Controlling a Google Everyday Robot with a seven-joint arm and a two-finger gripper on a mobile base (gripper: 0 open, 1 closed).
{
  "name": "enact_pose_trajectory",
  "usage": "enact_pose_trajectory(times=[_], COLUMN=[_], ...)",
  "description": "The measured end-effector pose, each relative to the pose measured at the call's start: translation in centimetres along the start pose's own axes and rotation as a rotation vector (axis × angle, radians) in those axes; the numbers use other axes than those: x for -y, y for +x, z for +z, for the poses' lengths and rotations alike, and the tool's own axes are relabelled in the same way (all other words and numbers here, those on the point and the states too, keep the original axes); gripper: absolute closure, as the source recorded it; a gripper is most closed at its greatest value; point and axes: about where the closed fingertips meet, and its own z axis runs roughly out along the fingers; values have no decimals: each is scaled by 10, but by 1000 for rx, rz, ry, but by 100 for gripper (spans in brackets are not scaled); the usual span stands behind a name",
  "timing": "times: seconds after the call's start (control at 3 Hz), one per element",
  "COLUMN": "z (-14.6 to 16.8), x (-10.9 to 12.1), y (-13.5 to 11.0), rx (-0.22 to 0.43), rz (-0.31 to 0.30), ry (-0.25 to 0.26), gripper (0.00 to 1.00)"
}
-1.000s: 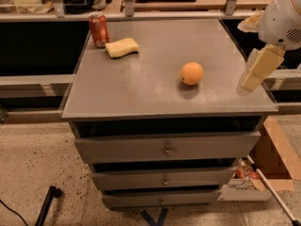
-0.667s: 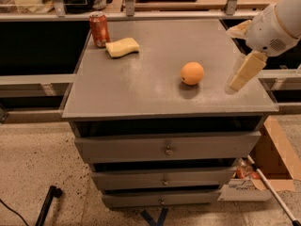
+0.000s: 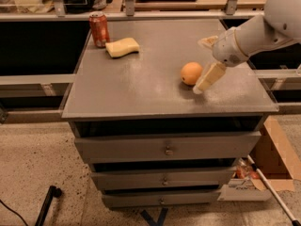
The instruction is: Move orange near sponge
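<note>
The orange (image 3: 190, 73) sits on the grey cabinet top (image 3: 141, 91), right of centre. The pale yellow sponge (image 3: 122, 47) lies at the far left of the top, well apart from the orange. My gripper (image 3: 201, 65) comes in from the right and is open. Its near cream finger (image 3: 209, 76) reaches down beside the orange's right side, with its tip on or just above the surface. The far finger (image 3: 207, 42) shows behind the orange. The orange lies at the mouth of the open jaws and is not gripped.
A red soda can (image 3: 99, 29) stands at the far left corner, just left of the sponge. The cabinet has three drawers (image 3: 164, 147) below. A cardboard box (image 3: 277, 159) sits on the floor at the right. A shelf rail runs behind the cabinet.
My gripper has moved left from the cabinet's right edge to the orange and come lower. The orange, sponge and can have not moved.
</note>
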Motion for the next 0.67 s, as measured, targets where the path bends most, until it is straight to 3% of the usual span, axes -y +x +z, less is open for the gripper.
enact_pose_trajectory(times=[0.33, 0.67], z=[46, 68], x=[14, 22], y=[-2, -2], rx=[50, 78], rz=[-1, 8], ry=[-18, -29], gripper=[0, 18])
